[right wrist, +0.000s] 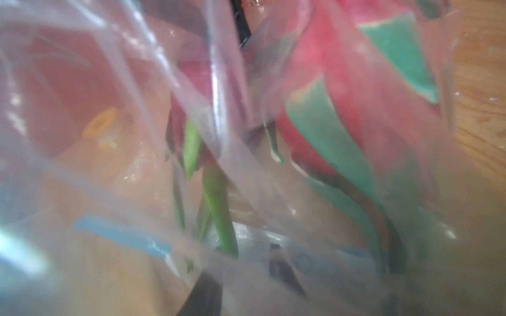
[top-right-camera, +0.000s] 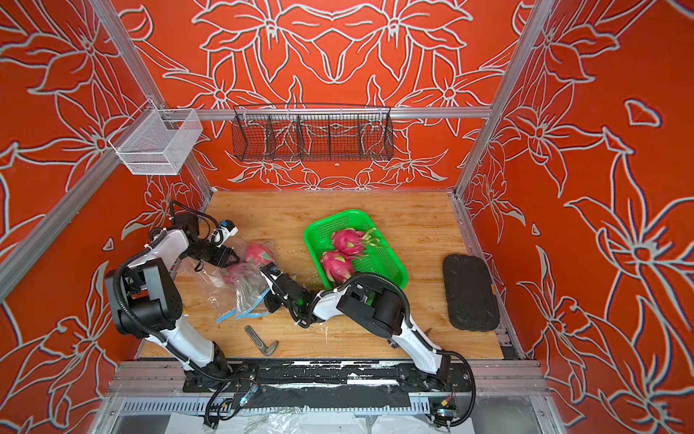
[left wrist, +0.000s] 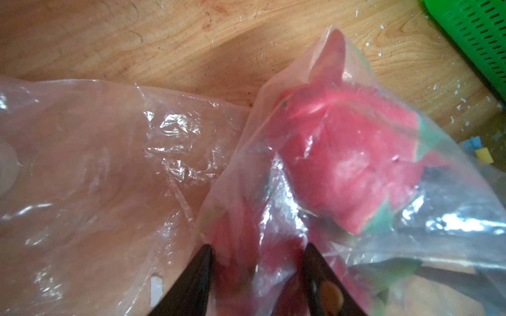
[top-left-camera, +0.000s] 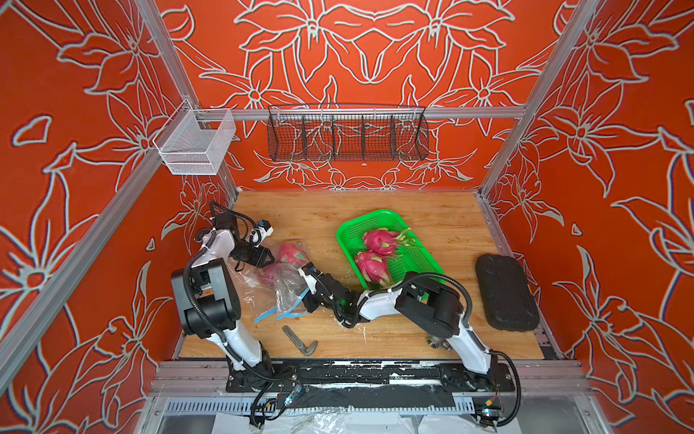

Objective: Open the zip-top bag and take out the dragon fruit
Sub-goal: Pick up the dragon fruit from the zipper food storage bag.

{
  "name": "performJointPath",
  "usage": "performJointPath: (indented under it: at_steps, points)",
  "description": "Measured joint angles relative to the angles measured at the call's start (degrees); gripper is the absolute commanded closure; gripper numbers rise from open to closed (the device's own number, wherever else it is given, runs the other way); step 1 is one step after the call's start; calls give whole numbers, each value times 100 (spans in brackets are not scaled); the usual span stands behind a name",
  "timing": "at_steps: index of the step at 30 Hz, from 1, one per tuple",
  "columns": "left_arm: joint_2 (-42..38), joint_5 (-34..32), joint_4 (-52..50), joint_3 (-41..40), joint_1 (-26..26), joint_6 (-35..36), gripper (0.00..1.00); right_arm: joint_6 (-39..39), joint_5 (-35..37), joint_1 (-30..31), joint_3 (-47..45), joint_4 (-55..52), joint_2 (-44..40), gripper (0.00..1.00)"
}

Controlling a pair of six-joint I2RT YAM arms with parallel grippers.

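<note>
Plastic film of the bag fills the right wrist view, too blurred to show whether the right gripper is open or clamped. In both top views its tip lies among the film by the fruits, with the blue zip beside its wrist. Two fruits lie in the green tray. Two more sit in the bag, one further back and one beside it at the left gripper. Its fingers stand apart, straddling film-covered fruit; whether they press it I cannot tell. The step in hand looks like drawing out the third fruit. To do it well, the left should pinch film only and pin the bag down. The right should take the fruit by its body, not the leafy scales, and pull straight out through the mouth so the film does not drag along.
</note>
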Motion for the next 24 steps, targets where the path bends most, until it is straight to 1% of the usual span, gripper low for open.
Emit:
performJointPath:
  at_steps: [1,2,4,7,10,17,19,20,22,24]
  points:
    - [-2,-20,-9,0,2,9,49,63,76,0,136,-103,42,70]
    - [-4,-31,-9,0,4,17,49,118,125,0,262,-181,83,67]
    - [-4,-44,-4,-7,7,37,49,192,227,0,544,-358,168,56]
    - [-11,-39,9,-46,7,72,49,208,264,37,863,-553,269,48]
    - [-26,-17,50,-98,7,90,49,63,258,92,1093,-730,369,45]
    - [-31,140,173,-214,33,103,50,-175,50,273,1593,-1091,708,43]
    - [-39,195,232,-264,39,127,50,-192,2,273,1779,-1217,811,45]
    - [-50,205,258,-284,39,138,50,-199,-7,273,1882,-1266,874,48]
    - [-92,214,293,-332,42,166,50,-205,-72,267,2083,-1355,1010,59]
    - [-133,208,295,-365,42,190,49,-170,-116,249,2181,-1379,1110,74]
